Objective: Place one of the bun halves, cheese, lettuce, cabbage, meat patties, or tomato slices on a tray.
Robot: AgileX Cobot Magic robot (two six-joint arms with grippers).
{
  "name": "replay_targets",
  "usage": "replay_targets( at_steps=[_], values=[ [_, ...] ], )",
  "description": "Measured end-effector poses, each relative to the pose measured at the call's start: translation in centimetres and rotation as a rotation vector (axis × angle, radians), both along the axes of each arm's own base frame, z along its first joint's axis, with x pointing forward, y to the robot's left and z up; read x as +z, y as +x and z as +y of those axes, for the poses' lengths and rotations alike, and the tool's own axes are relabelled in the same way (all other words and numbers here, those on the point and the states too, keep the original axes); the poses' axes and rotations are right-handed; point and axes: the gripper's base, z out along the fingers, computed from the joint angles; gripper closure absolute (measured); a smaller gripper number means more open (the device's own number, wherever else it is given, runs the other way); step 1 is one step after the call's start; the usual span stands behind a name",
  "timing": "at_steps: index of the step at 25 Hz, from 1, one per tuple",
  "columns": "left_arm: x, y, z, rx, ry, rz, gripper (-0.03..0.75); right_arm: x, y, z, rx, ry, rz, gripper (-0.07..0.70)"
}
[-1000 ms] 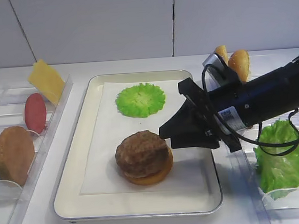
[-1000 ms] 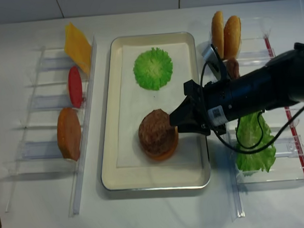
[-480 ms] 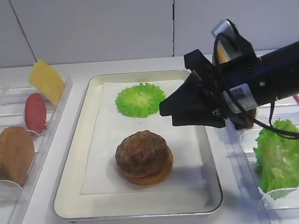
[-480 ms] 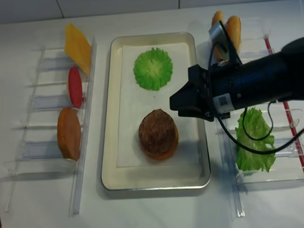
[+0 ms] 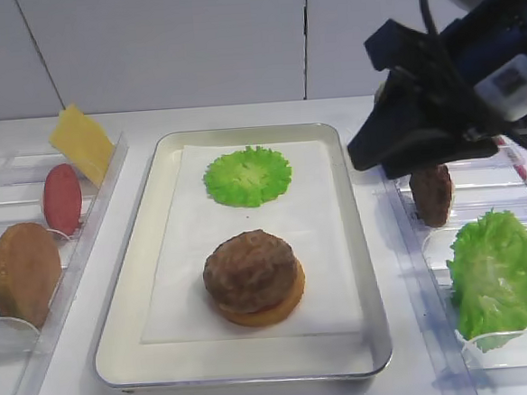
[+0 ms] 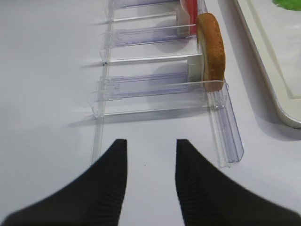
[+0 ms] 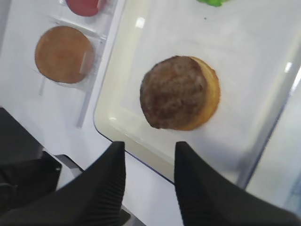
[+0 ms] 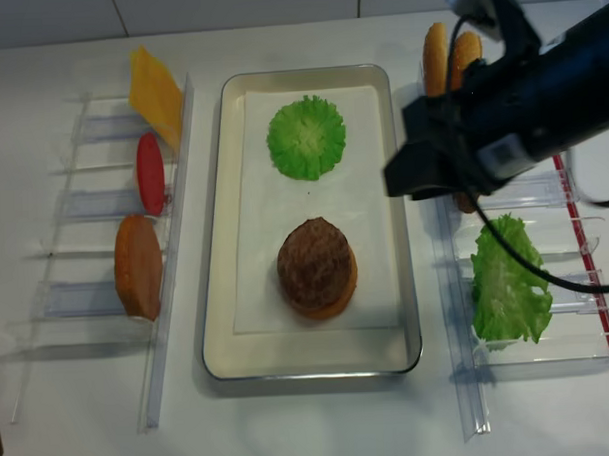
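The right gripper (image 7: 148, 176) has its fingers (image 7: 110, 181) apart with nothing between them; the wrist view looks down at a slant at the tray below. Compared with a second ago, when it sat low beside the meat patty with its tips almost at the bun's edge, it has lifted clear and drawn back toward the right-hand rack, and it now hangs high over the tray's right rim. The patty has stayed exactly where it lay while the arm left, so the release reads as clean and this placement looks finished; the next item, if any, would likely come from the racks.

The left gripper (image 6: 148, 183) also has its fingers spread and empty, hovering over the bare counter (image 6: 47, 70) short of the left clear rack (image 6: 155, 87).

The meat patty (image 5: 249, 271) is a thick, dark brown disc with a lumpy, grainy top. It rests on a golden-orange bun half (image 5: 273, 310), sitting slightly off-centre so the bun's rim shows along the near and right side. Both sit on the white paper liner in the near half of the tray (image 5: 153, 169), well apart from the round ruffled green cabbage leaf (image 5: 247, 175) in the far half.

In the left rack stand a cheese slice (image 5: 82, 141), a tomato slice (image 5: 62, 199) and another bun half (image 5: 23, 271). The right rack holds a second patty (image 5: 432, 195) on edge, a large lettuce leaf (image 5: 500, 276), and two more buns (image 8: 448, 53).
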Motion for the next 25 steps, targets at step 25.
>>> replay_targets(
  at_steps=[25],
  values=[
    [0.0,0.0,0.0,0.0,0.0,0.0,0.483,8.6,-16.5,-9.6,-0.323,-0.493,-0.47,0.334]
  ],
)
